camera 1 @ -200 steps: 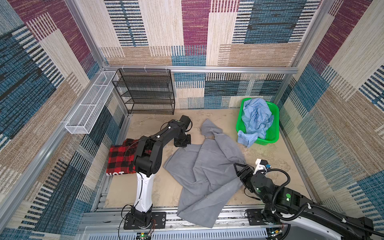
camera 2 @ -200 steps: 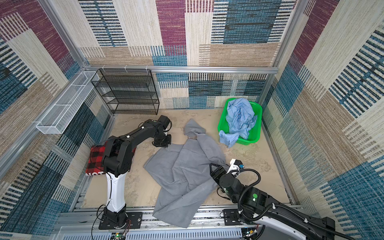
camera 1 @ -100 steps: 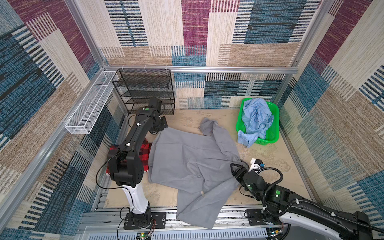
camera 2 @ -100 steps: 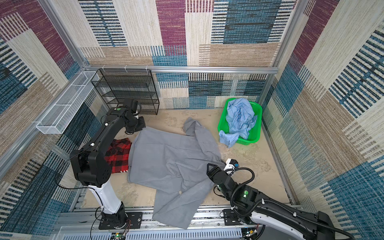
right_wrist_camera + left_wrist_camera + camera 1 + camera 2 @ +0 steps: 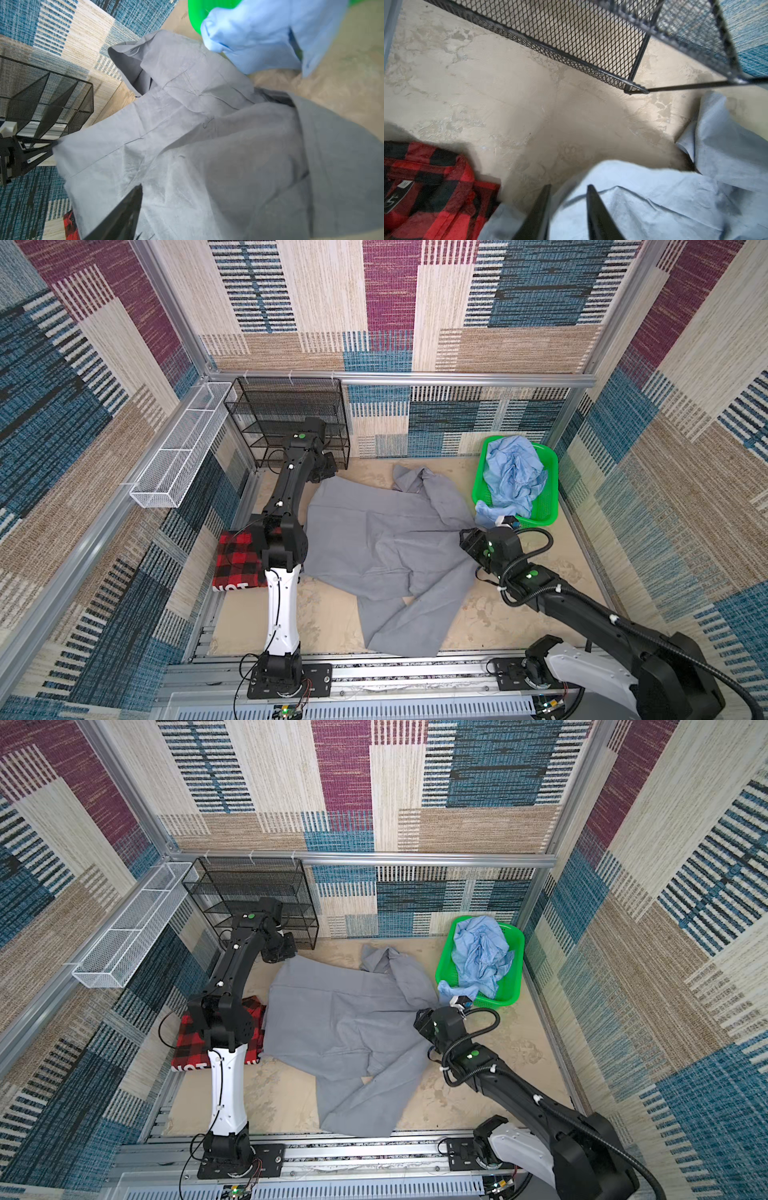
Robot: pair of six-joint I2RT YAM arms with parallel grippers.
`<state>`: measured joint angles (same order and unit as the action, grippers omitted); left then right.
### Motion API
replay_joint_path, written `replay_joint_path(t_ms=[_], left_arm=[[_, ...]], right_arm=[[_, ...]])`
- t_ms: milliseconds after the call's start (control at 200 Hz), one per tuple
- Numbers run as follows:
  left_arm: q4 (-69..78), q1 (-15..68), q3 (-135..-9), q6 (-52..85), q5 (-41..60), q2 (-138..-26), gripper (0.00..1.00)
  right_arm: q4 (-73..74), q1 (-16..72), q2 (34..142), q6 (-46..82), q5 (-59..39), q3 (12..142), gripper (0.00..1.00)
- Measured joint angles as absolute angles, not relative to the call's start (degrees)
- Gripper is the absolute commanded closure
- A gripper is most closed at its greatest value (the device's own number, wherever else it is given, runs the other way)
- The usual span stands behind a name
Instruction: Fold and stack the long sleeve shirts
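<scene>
The plaid shirt sat folded far left; the left hand stood part-open, a corner of the grey shirt slack between its fingers. That shirt lay spread mid-surface, and the right hand gaped wide at its edge, cloth draped over.

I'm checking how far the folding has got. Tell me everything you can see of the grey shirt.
The grey shirt is plain, thin woven cloth with a collar, lying unfolded and wrinkled on the tan table. Its body is spread flat; one sleeve lies folded over at the back and a long part, apparently the other sleeve, trails toward the front. The left gripper, jaws apart, is at its back-left corner; the right gripper, open, is at its right edge, cloth draped over one finger.
</scene>
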<state>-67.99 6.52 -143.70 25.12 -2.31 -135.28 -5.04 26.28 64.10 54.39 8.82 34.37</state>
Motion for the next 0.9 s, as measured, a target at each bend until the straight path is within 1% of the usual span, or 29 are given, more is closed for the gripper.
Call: replay_joint_path(t_ms=[40, 60, 115, 135, 185, 210, 220, 300, 516, 631, 726, 756, 791, 901], left_arm=[[-68.4, 6.5, -145.1, 25.4, -1.6, -135.7, 0.52], [-68.5, 6.5, -145.6, 25.5, -1.1, -135.7, 0.49], [-68.8, 6.6, -146.2, 25.5, -0.3, -134.9, 0.36], [-68.9, 6.6, -146.1, 25.6, 0.4, -134.3, 0.3], [-68.9, 6.7, -144.7, 25.7, 1.6, -132.0, 0.09], [-68.9, 6.8, -143.2, 25.7, 2.0, -130.2, 0.02], [-68.8, 6.9, -142.5, 25.7, 2.1, -129.3, 0.01], [-67.7, 7.8, -135.3, 25.5, 2.8, -122.3, 0.01], [-57.7, 8.5, -101.5, 24.9, 4.3, -97.1, 0.01], [-53.5, 8.5, -87.5, 25.3, 4.7, -87.1, 0.01], [-50.9, 8.7, -79.5, 26.1, 5.0, -81.1, 0.01], [-50.5, 8.6, -77.6, 26.5, 5.0, -79.5, 0.07], [-50.2, 8.6, -75.4, 27.0, 5.4, -77.8, 0.1], [-49.5, 8.6, -70.4, 27.2, 6.2, -73.6, 0.09]], right_arm=[[-4.9, 24.4, 66.6, 52.6, 6.9, 36.6, 0.04], [-4.9, 23.5, 67.5, 52.0, 6.1, 37.4, 0.0], [-5.4, 20.9, 69.5, 50.2, 4.9, 39.6, 0.0], [-5.9, 20.2, 70.0, 49.1, 4.2, 40.3, 0.0], [-7.0, 18.9, 71.0, 48.0, 2.9, 42.2, 0.0], [-7.7, 18.6, 71.3, 47.1, 2.5, 43.1, 0.0], [-7.9, 18.6, 71.3, 46.8, 2.2, 43.3, 0.0], [-8.9, 18.6, 69.9, 44.7, 0.1, 44.0, 0.0], [-14.4, 18.4, 65.2, 41.1, -0.5, 45.2, 0.0], [-19.4, 17.5, 62.0, 40.9, -1.6, 45.3, 0.0], [-23.0, 17.3, 59.0, 40.3, -0.3, 46.3, 0.0], [-24.2, 17.3, 58.9, 39.9, 0.6, 47.2, 0.0], [-26.0, 17.3, 58.9, 39.2, 1.7, 48.7, 0.0], [-31.6, 17.3, 58.6, 36.8, 4.8, 52.9, 0.0]])
